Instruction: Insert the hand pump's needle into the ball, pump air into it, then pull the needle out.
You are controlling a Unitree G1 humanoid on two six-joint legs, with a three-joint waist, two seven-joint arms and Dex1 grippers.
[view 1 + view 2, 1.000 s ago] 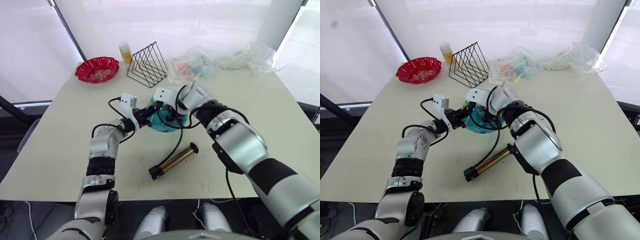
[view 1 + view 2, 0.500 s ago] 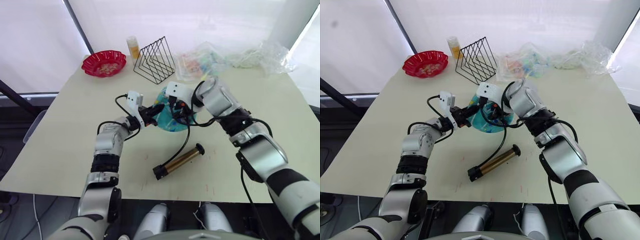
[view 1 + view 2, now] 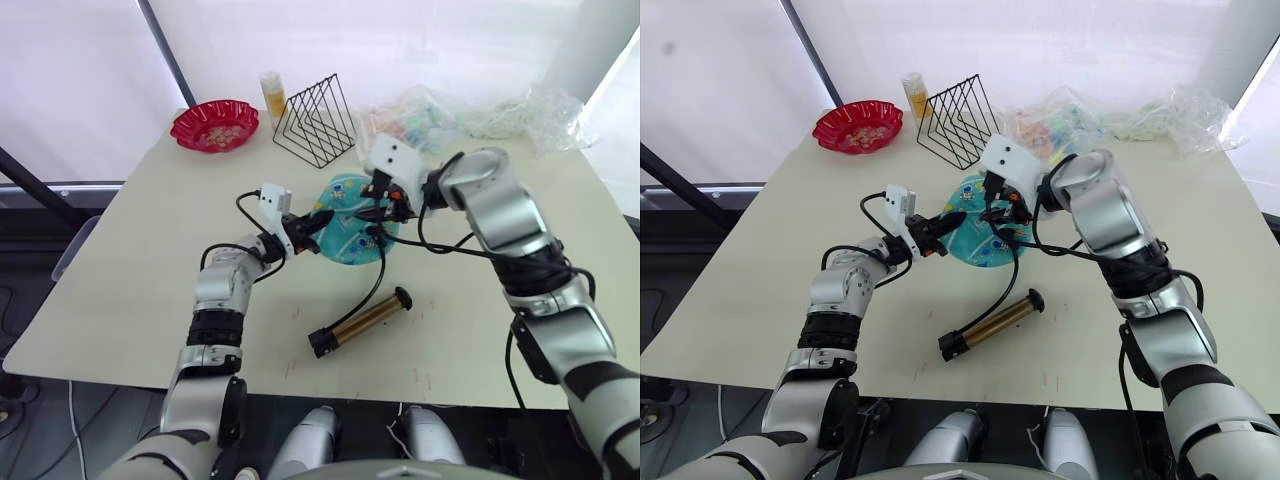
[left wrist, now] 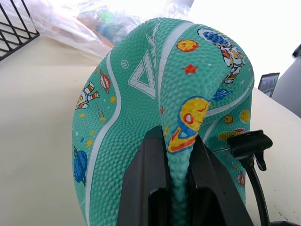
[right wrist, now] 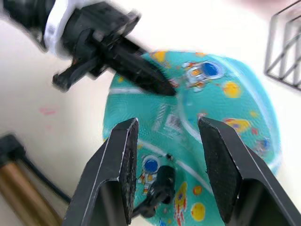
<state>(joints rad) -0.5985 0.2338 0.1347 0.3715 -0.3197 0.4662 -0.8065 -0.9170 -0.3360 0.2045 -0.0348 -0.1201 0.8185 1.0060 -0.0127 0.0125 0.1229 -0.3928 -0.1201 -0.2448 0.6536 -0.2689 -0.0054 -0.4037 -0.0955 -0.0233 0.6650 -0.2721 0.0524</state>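
The ball [image 3: 348, 240] is held up over the table's middle as a flat teal disc with cartoon prints. My left gripper [image 3: 318, 220] is shut on a raised fold of its near-left rim, and the fingers [image 4: 153, 174] clamp the teal skin. My right gripper [image 5: 167, 125] hovers open just above the ball with nothing between its fingers. The black hose end [image 5: 162, 183] sits at the ball's side; the needle itself is stuck in the ball. The hand pump [image 3: 362, 318] lies on the table in front of the ball, and its hose [image 3: 370, 285] curves up to the ball.
A red scalloped bowl [image 3: 214, 124], a yellow bottle [image 3: 271, 95] and a black wire rack [image 3: 318, 120] stand at the back left. Crumpled plastic bags [image 3: 470, 115] lie along the back right. Bare table stretches to the left and right of the pump.
My right gripper has lifted off the ball, up and to the right, and the hose end has stayed on the ball. The left gripper holds the rim as before. The camera has shifted.
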